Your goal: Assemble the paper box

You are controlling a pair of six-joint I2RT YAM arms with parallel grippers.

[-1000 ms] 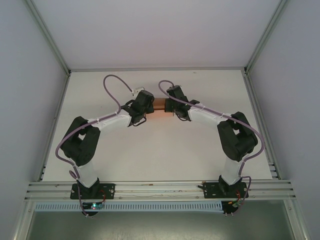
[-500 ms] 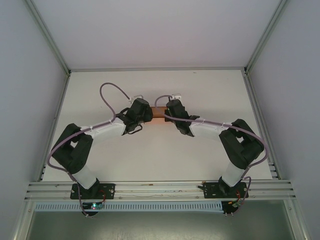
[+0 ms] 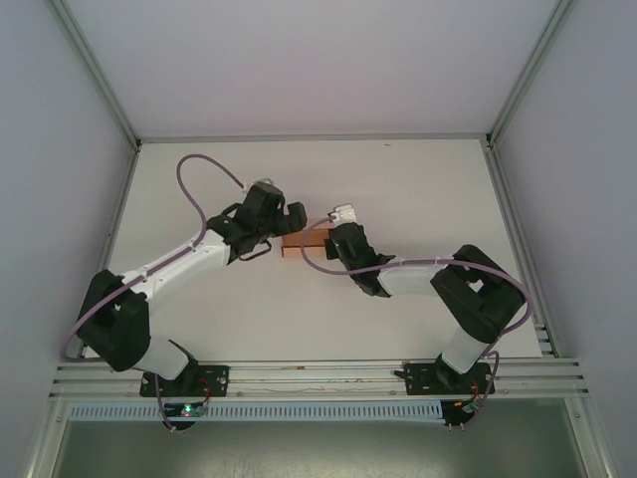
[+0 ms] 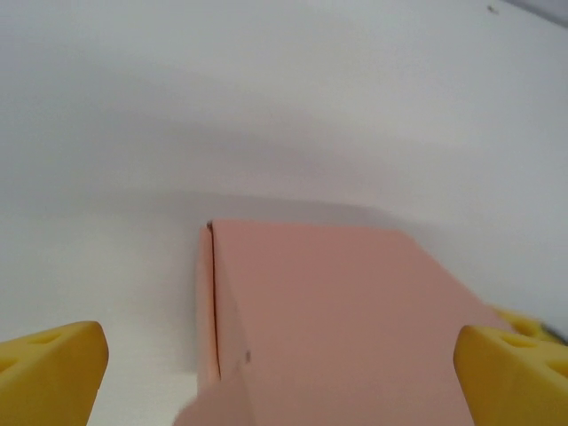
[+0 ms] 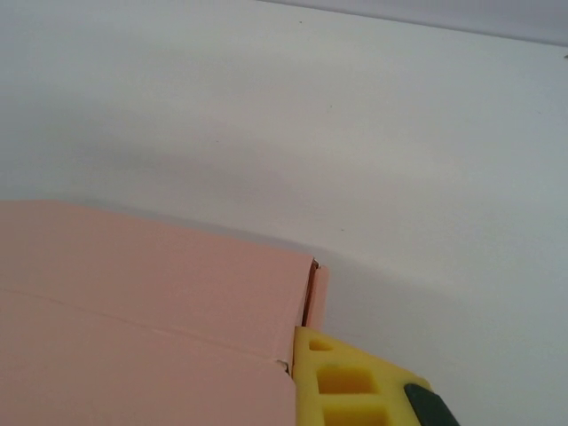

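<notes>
The salmon-pink paper box (image 3: 303,242) is folded into a small rectangular box near the table's middle. My left gripper (image 3: 290,221) is just behind its left end. In the left wrist view the yellow fingertips (image 4: 50,366) stand wide open on either side of the paper box (image 4: 337,311), not touching it. My right gripper (image 3: 325,245) is at the box's right end. In the right wrist view one yellow finger (image 5: 342,382) lies against the end of the paper box (image 5: 142,284), where a narrow flap stands slightly off. The card hides the other finger.
The white table (image 3: 418,189) is walled by grey panels on three sides. An aluminium rail (image 3: 318,376) runs along the near edge under the arm bases. Purple cables (image 3: 194,184) loop above both arms.
My left gripper has opened and let go of the box. Both wrists and the box have shifted nearer and a little left, and the left arm has stretched out.
</notes>
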